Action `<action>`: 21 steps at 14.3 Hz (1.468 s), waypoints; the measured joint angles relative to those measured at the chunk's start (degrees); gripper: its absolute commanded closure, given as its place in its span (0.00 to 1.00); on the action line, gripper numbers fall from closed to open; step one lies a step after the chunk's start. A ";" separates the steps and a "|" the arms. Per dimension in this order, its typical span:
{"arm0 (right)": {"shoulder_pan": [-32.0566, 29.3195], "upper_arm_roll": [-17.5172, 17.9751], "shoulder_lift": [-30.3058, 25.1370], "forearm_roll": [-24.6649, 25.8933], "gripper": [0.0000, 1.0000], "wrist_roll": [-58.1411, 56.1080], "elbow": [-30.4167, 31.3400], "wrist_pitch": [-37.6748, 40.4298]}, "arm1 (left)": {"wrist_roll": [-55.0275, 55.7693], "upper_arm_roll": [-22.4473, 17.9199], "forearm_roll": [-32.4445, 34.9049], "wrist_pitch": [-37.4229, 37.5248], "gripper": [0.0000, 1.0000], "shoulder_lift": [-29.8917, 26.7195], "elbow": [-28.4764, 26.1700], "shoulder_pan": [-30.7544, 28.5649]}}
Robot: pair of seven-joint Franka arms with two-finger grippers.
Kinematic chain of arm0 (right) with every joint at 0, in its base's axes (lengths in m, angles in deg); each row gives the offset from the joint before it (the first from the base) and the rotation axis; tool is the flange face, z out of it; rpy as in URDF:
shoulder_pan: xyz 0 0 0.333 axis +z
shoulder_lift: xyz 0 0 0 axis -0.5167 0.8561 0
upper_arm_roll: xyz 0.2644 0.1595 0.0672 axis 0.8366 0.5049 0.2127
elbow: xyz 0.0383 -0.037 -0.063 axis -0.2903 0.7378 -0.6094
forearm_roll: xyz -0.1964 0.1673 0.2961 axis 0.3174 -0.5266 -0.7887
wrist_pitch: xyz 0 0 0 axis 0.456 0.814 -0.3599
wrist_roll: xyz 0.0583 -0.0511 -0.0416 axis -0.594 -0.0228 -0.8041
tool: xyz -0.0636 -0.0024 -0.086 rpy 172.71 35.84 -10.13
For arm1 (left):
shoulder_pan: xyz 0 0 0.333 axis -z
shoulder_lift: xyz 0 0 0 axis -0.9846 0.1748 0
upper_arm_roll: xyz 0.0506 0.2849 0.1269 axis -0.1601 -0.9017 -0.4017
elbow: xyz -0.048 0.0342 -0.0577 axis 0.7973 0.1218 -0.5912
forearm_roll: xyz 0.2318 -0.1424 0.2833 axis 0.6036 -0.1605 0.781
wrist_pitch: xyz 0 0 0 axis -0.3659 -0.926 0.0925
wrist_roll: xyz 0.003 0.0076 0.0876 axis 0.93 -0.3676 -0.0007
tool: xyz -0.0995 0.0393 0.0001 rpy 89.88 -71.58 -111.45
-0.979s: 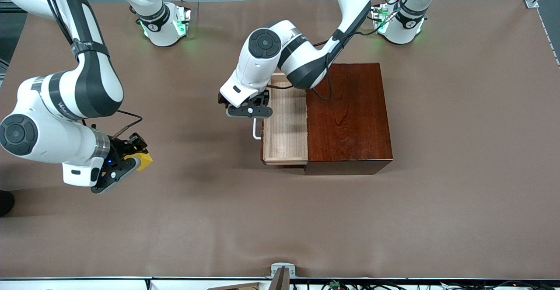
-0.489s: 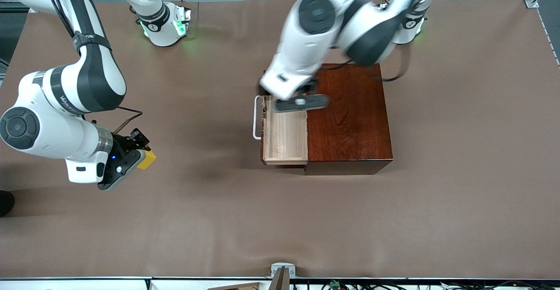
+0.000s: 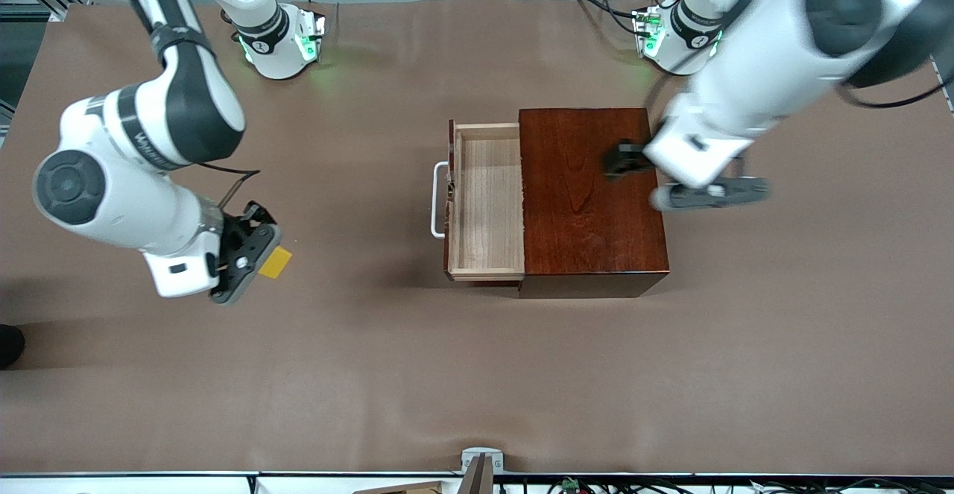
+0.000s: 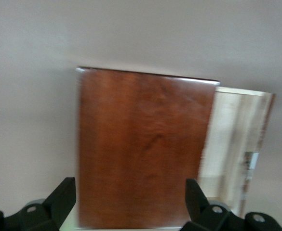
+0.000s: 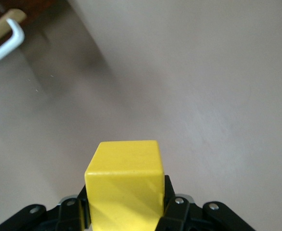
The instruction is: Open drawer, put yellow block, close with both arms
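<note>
Toward the right arm's edge of the tabletop (image 3: 477,375), the right gripper (image 3: 250,255) hung in the air, jaws clamped on the yellow block (image 3: 275,262) — carrying step. Next it needed to reach over the open, empty drawer (image 3: 488,200) and release. The left gripper (image 3: 700,181) hovered by the wooden box (image 3: 592,203), jaws spread.

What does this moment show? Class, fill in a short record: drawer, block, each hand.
drawer: pulled open from the wooden box, nothing inside
block: yellow, held above the table toward the right arm's end
right hand: shut on the block
left hand: open, over the box's edge at the left arm's end
</note>
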 measured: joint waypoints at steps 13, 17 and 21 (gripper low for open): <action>20.50 0.04 1.87 0.02 1.00 -2.52 -0.41 -12.64 | -26.31 -1.34 9.02 2.02 0.00 -9.11 -7.32 -14.16; 23.57 0.03 5.21 0.02 1.00 -5.66 -3.82 -12.77 | -25.61 -1.32 9.02 2.01 0.00 -9.16 -7.51 -13.88; 27.33 -0.03 10.24 0.04 1.00 -5.83 -7.50 -13.09 | -23.24 -1.35 8.88 1.98 0.00 -9.21 -7.52 -13.85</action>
